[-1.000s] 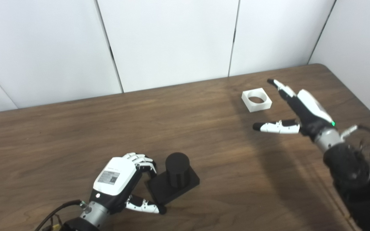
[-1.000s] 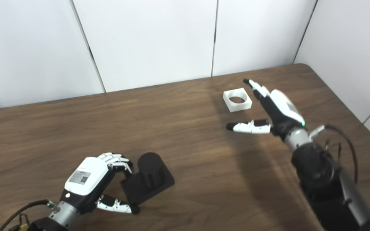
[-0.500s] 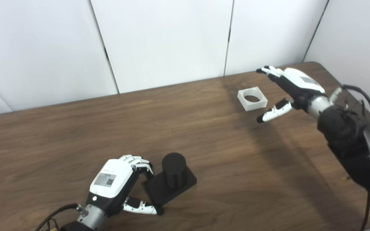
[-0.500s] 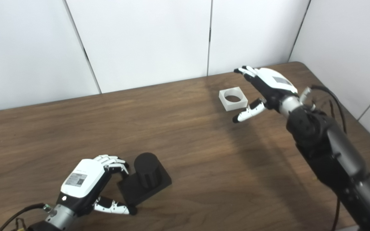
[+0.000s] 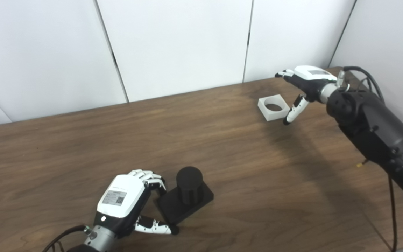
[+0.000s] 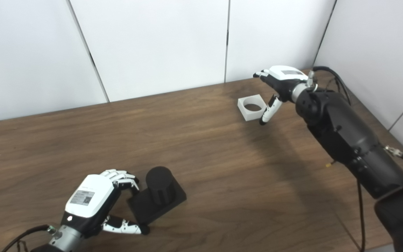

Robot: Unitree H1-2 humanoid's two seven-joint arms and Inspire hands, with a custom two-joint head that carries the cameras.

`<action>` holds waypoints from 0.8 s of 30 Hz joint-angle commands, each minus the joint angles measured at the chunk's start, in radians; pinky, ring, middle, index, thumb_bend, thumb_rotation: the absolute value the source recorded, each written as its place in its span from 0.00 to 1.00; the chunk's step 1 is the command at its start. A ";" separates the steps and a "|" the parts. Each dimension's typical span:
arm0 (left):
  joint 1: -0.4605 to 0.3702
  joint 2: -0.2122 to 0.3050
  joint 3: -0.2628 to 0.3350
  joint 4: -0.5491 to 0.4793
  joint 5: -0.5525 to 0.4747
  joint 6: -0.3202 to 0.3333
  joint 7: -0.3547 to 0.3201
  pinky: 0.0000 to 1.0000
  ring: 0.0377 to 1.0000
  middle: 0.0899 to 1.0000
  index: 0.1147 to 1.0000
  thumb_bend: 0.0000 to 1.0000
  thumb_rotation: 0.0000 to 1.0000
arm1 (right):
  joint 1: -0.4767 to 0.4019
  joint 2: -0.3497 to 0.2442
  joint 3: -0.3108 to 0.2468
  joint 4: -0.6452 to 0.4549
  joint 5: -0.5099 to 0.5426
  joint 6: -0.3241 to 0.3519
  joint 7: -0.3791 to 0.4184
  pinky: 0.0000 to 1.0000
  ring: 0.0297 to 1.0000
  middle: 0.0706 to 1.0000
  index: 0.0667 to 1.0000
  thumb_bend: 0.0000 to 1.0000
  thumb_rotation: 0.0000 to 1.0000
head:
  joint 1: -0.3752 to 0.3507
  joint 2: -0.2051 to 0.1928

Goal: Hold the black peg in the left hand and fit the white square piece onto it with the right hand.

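- The right hand (image 5: 304, 82) hovers over the white square piece (image 5: 273, 108) – fingers apart, thumb just beside its right edge.
- The left hand (image 5: 126, 199) is clamped on the black peg (image 5: 187, 196) base.

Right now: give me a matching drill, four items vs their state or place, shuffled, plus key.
1. black peg
2. white square piece
3. left hand
4. right hand

A. open, poised over the far right of the table
B. gripping a black base
C. lying flat, round hole up
D. standing upright on its base, near edge

Pairs: 1-D, 2-C, 3-B, 4-A
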 commanded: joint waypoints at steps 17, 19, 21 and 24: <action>0.039 -0.016 -0.061 -0.006 0.105 0.049 -0.128 0.83 0.79 0.71 0.42 0.52 0.06 | -0.148 0.001 0.080 0.166 -0.070 -0.059 -0.006 1.00 1.00 1.00 0.95 0.89 0.18 | 0.024 0.003; 0.039 -0.018 -0.060 -0.011 0.107 0.053 -0.135 0.83 0.79 0.71 0.42 0.52 0.06 | -0.143 0.004 0.081 0.166 -0.068 -0.064 -0.005 1.00 1.00 1.00 0.95 0.89 0.17 | 0.025 0.004; 0.039 -0.018 -0.060 -0.014 0.109 0.056 -0.138 0.83 0.79 0.71 0.42 0.52 0.06 | -0.138 0.007 0.085 0.168 -0.071 -0.066 -0.006 1.00 1.00 1.00 0.94 0.88 0.17 | 0.027 0.006; 0.040 -0.021 -0.059 -0.016 0.109 0.057 -0.143 0.84 0.79 0.71 0.42 0.52 0.06 | -0.132 0.015 0.092 0.180 -0.079 -0.059 -0.006 1.00 1.00 0.99 0.94 0.89 0.18 | 0.030 0.007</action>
